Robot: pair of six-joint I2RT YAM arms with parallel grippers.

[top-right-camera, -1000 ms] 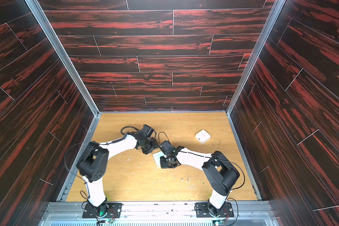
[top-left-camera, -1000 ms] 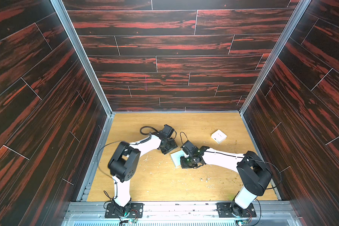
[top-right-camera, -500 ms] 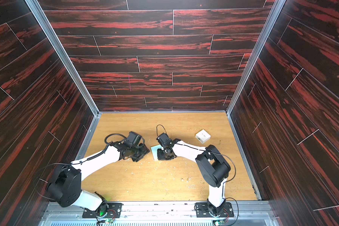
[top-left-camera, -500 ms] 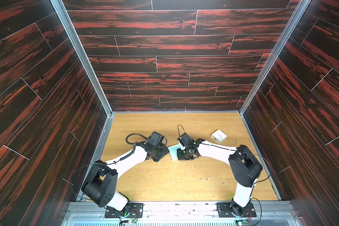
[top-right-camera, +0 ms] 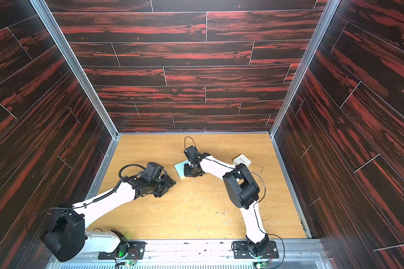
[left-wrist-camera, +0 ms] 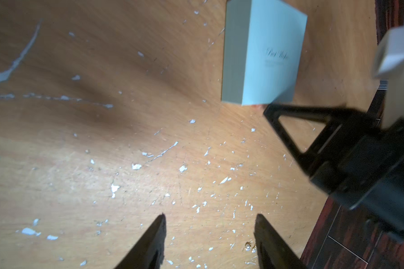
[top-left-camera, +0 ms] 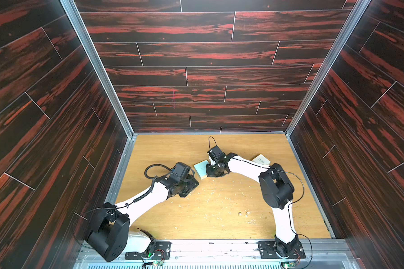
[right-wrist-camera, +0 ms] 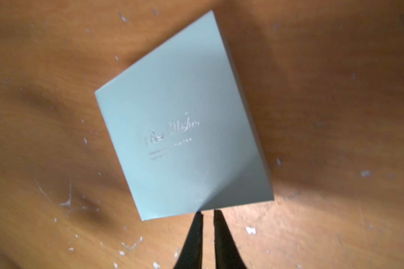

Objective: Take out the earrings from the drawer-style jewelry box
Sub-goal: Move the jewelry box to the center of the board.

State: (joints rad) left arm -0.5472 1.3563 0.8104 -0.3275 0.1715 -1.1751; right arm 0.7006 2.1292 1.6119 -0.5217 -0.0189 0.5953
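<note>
Containers, count 2. The pale blue jewelry box lies flat near floor centre, lettered face up, its inside hidden. The white box sits at 2 o'clock from it, well apart; its contents are hidden too.

Loose items: earrings, 2 tiny gold-white studs counted, close together on the bare wooden floor. They are in neither box and lie well away from the left gripper, to its right and nearer the front.

The left gripper is at 7 o'clock of the blue box, jaws spread, nothing between them.

The right gripper is at 3 o'clock of the blue box with its tips at the box's edge. Its jaws are nearly pressed together, leaving a thin slit with nothing seen in it.
</note>
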